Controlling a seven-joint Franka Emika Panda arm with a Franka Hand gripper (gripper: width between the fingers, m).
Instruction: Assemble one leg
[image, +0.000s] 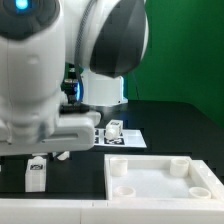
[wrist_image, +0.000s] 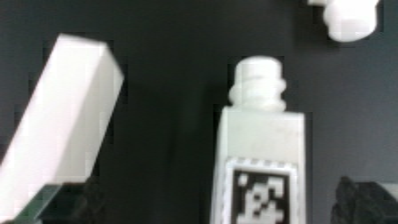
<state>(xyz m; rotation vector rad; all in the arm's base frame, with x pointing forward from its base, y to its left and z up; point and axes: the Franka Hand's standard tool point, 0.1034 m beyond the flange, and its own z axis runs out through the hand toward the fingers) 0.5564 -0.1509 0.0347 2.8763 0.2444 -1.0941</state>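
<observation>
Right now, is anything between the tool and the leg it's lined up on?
Nothing visible. In the wrist view the leg lies on the black table between the fingers of the open tool. A longer white part lies beside it, apart, near one finger.

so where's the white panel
The white panel lies flat in the exterior view's lower right, on the black table, with a tagged leg just beyond it.
</observation>
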